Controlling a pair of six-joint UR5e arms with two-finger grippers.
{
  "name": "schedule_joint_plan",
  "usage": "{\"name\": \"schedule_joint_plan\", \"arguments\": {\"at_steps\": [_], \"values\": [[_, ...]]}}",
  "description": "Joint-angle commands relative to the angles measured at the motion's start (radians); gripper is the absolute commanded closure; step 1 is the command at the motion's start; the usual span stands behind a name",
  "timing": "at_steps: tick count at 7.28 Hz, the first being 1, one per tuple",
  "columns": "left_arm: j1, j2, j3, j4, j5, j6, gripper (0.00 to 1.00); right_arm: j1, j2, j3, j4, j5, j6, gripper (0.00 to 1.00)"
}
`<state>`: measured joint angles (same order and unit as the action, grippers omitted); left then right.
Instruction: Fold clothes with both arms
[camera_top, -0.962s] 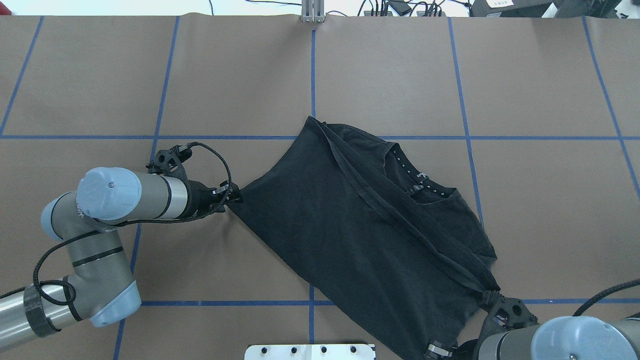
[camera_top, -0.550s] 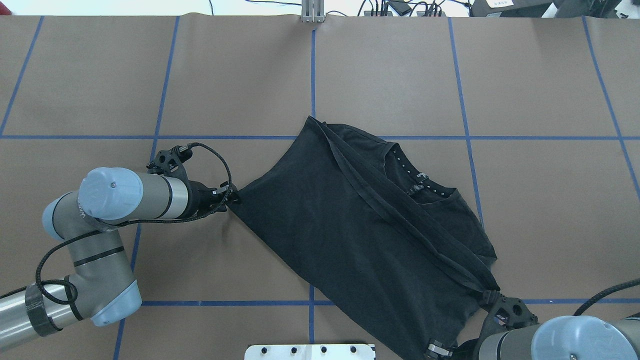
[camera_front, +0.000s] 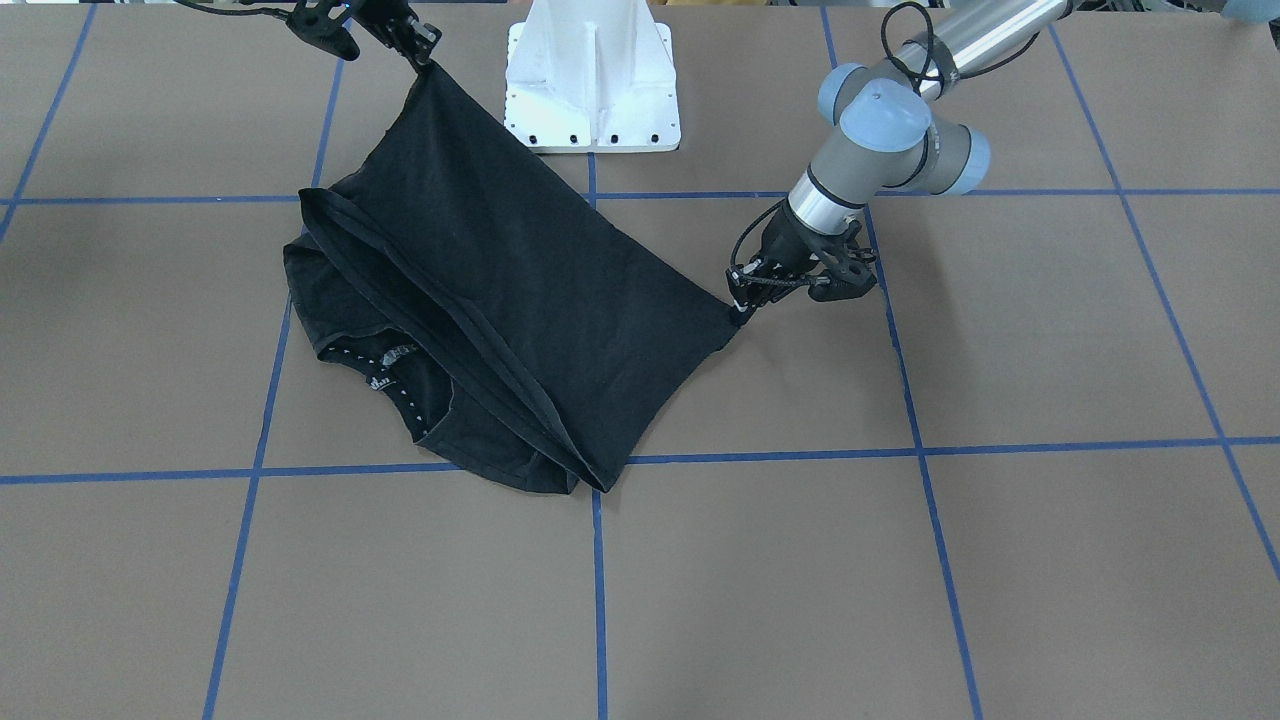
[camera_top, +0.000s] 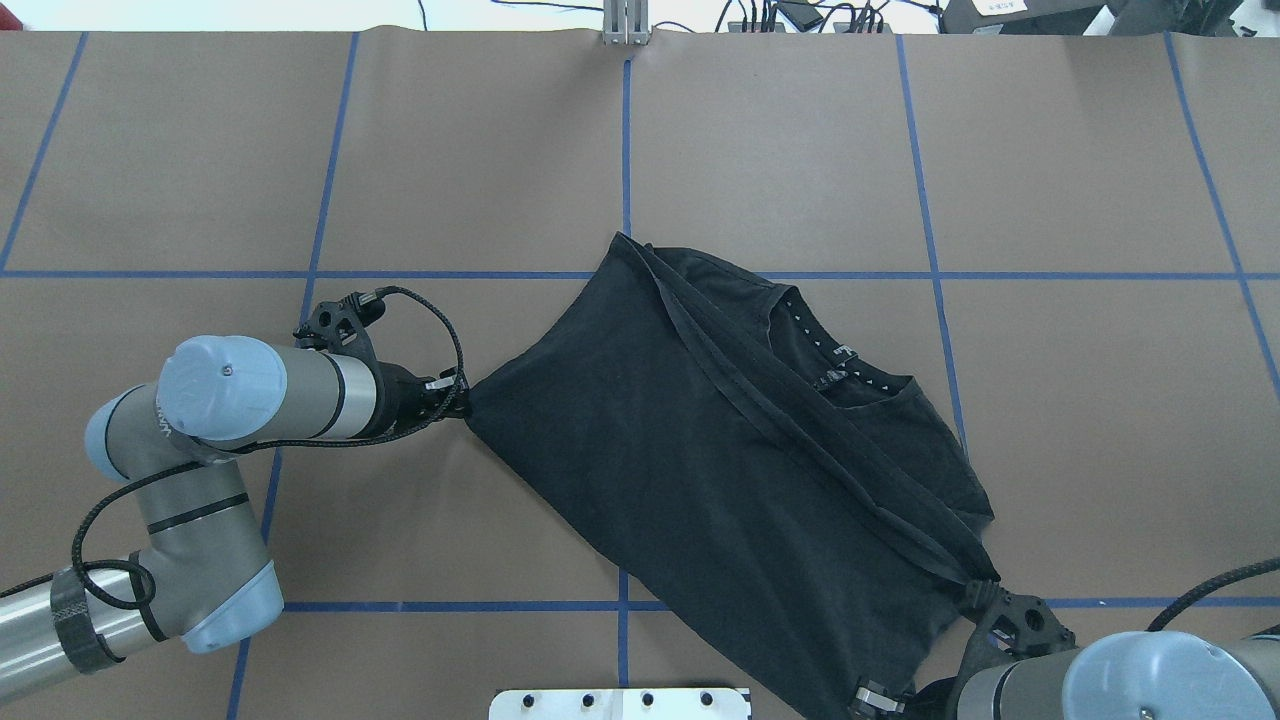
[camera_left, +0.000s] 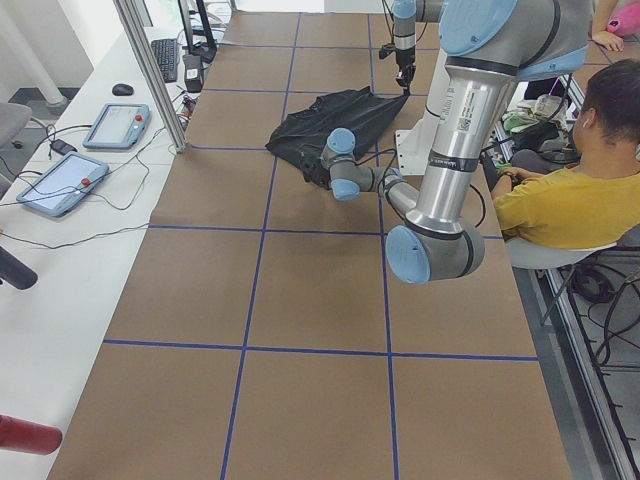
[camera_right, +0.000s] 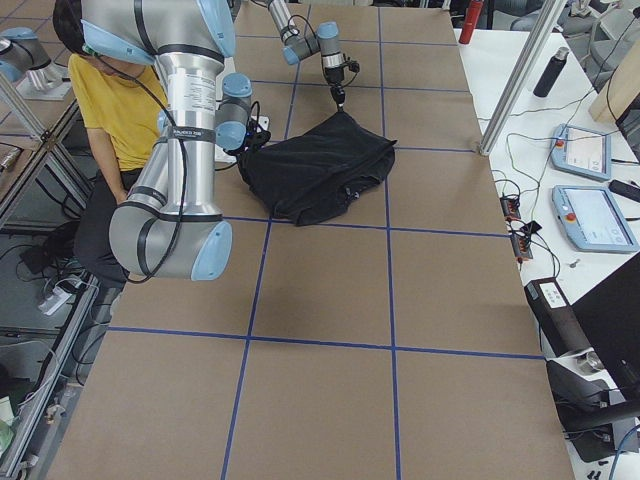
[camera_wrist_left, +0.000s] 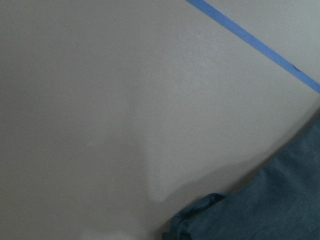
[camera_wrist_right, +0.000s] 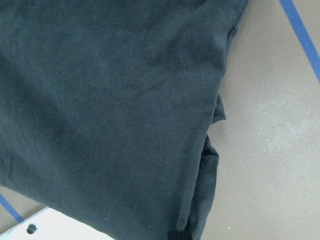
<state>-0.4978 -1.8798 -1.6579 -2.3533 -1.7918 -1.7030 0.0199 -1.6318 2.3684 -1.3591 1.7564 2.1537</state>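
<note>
- Drawn back a touch from half a second ago, the left gripper (camera_top: 462, 405) has just closed on one hem corner of the black T-shirt (camera_top: 700, 430), holding that corner just off the table.
- At the robot's edge of the table, beside the white pedestal base (camera_front: 592, 90), the right gripper (camera_front: 427, 58) appears clamped on the opposite hem corner. Its fingertips are small in the front view and cut off by the bottom edge of the overhead view.
- Between the two grips the lower half of the shirt is pulled taut and laid over the upper half. Its folded edge runs as a diagonal ridge across the garment.
- Beyond that ridge the collar (camera_top: 840, 365), with its small white label, lies uncovered and flat on the table.
- The left arm (camera_top: 250, 390) reaches in low from the overhead view's left with its elbow bent, and the right arm (camera_top: 1150, 680) enters at the lower right corner.
- The shirt sits near the middle of the brown table covering (camera_top: 1100, 400), across the central blue tape line (camera_top: 626, 150).
- A seated person in a yellow shirt (camera_left: 570, 200) is behind the robot, and two tablets (camera_left: 60, 180) rest on a white bench alongside the table.
</note>
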Motion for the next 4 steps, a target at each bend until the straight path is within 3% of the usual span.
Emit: {"name": "schedule_joint_plan", "arguments": {"at_steps": [1, 4], "values": [[-0.002, 0.001, 0.001, 0.0, -0.001, 0.008, 1.0, 0.002, -0.008, 0.0, 0.0, 0.0, 0.0, 1.0], [-0.021, -0.001, 0.012, 0.0, -0.001, 0.068, 1.0, 0.0, -0.011, 0.0, -0.002, 0.002, 0.0, 1.0]]}}
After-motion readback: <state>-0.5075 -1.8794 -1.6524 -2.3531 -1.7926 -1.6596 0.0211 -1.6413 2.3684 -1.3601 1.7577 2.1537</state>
